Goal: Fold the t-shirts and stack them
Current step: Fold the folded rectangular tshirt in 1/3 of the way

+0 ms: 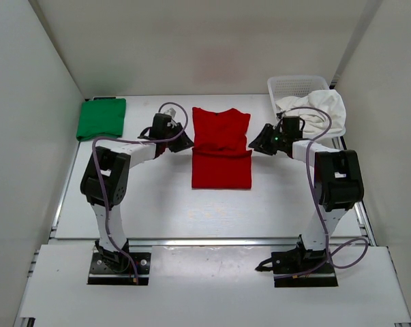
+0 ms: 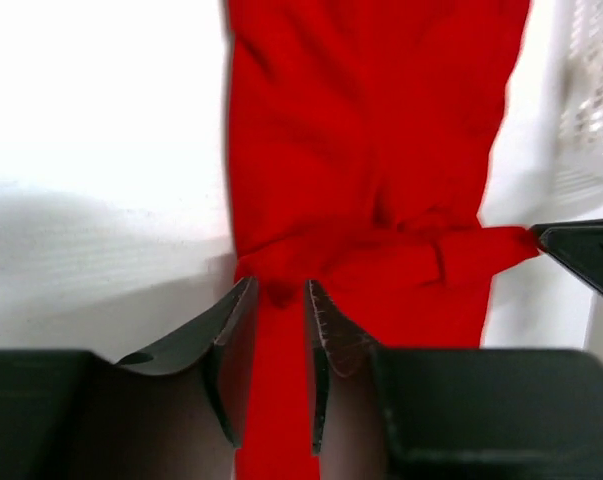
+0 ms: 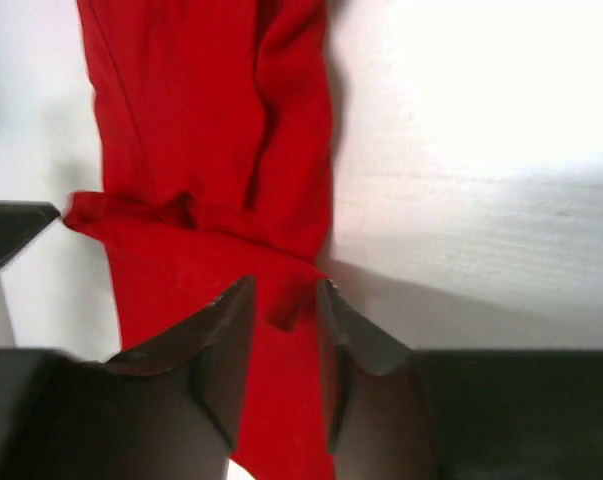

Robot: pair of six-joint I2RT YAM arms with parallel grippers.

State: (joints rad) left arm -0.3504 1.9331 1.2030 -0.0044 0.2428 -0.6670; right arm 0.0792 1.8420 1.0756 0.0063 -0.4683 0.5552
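Now we have the red shirt [image 1: 221, 153] lying flat, a fold edge across its middle. The left gripper [image 1: 185, 142] and right gripper [image 1: 258, 144] sit at its two sides, jaws slightly parted around the fold's corners, loosed rather than pinching. We should lift straight off without dragging cloth. The layers' alignment underneath is hidden. The white shirt [image 1: 321, 109], to its right, is bunched.

White plastic mesh basket [image 1: 295, 86] at the far right corner of the white table [image 1: 157, 204].
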